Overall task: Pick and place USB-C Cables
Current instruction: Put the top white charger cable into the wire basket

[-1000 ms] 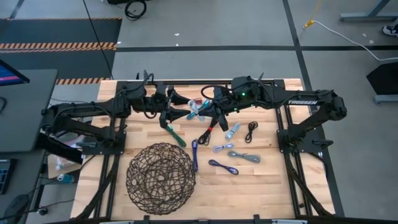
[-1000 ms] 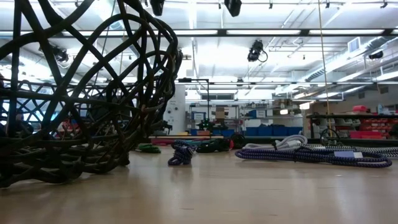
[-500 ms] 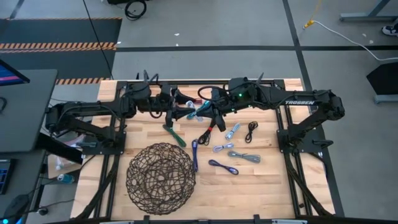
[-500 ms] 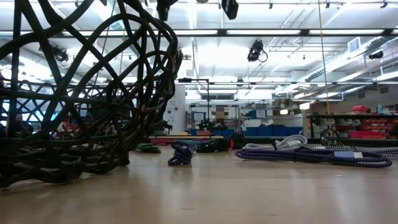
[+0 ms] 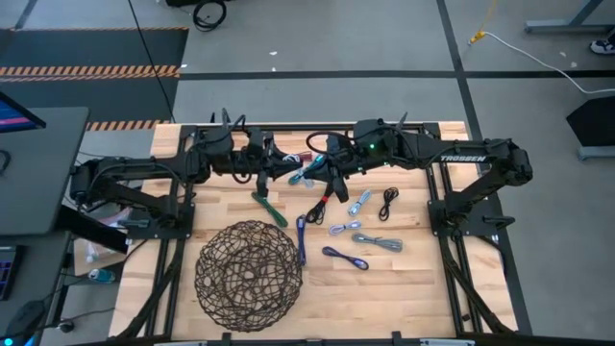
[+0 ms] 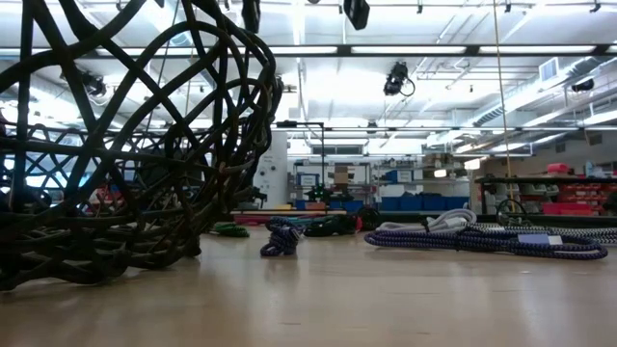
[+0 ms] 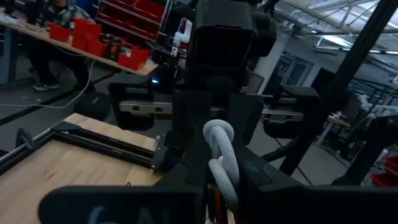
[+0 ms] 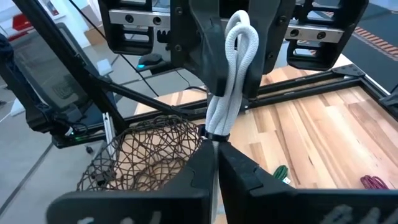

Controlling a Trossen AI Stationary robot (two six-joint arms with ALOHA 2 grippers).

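Note:
Both grippers meet above the table's far middle on one pale grey-white USB-C cable bundle (image 5: 304, 173). My left gripper (image 5: 291, 171) is shut on one end, and my right gripper (image 5: 315, 176) is shut on the other. The bundle shows in the right wrist view (image 8: 233, 81) and in the left wrist view (image 7: 222, 163). Several other bundles lie flat on the table: green (image 5: 271, 210), dark purple (image 5: 301, 238), black-red (image 5: 317, 207), light blue (image 5: 360, 202), black (image 5: 387, 202), grey (image 5: 378, 241), purple (image 5: 344, 258). My left gripper pinches the bundle's looped end (image 8: 241, 34) between its two fingers (image 8: 208, 53), coming level from the table's left side. The bundle is lifted clear of the table. My right gripper pinches the bundle's tied end (image 8: 215, 132) between its two fingertips (image 8: 239, 168), coming level from the table's right side, along the bundle. The bundle spans straight between the two grippers, clear of the table.
The large round dark wire-mesh basket (image 5: 248, 277) stands at the table's near left and fills the left of the low view (image 6: 125, 145). A maroon bundle (image 8: 373, 182) lies near the far edge. Bare wood lies at the near right.
My left gripper has moved a little toward my right gripper. The pale bundle has stayed lifted between the two grippers.

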